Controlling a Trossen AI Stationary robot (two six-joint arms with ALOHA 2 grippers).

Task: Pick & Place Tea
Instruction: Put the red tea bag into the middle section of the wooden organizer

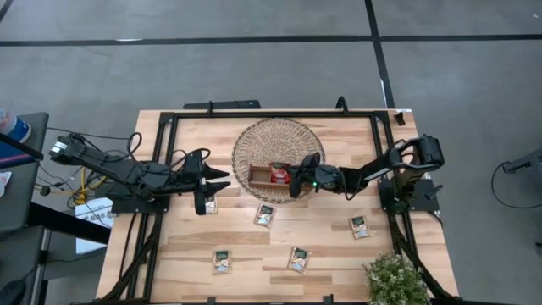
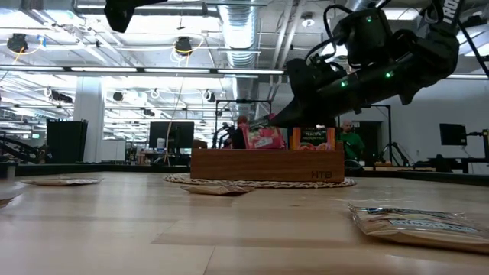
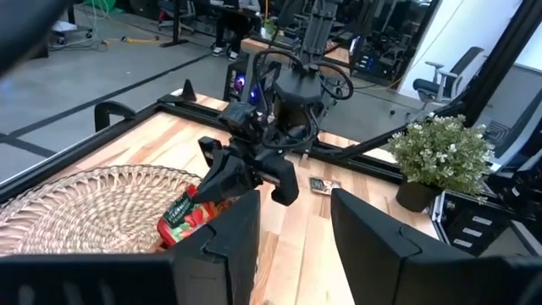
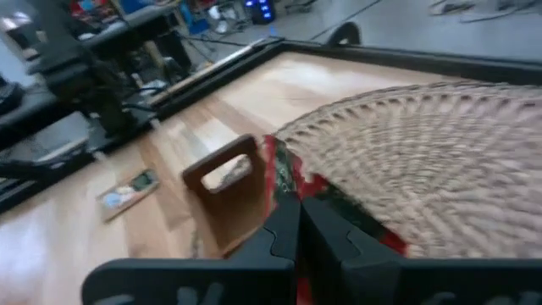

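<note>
I see my right hand (image 1: 295, 181) clamped on a red tea sachet (image 4: 284, 182) at the wooden tray (image 1: 258, 175); left hand (image 1: 222, 179), fingers apart, waits at nine o'clock.

Below me, a round wicker basket (image 1: 278, 135) lies mid-worktop (image 1: 186, 254), a wooden tray (image 1: 258, 176) sitting on it, and a potted plant (image 1: 395, 280) occupies the near corner.

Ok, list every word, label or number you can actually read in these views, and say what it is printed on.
"HTB": on the front wall of the brown wooden three-compartment tray, low view.
Print on the small flat tea sachets, and on the sachets standing in the tray: too small or blurred to read.
</note>
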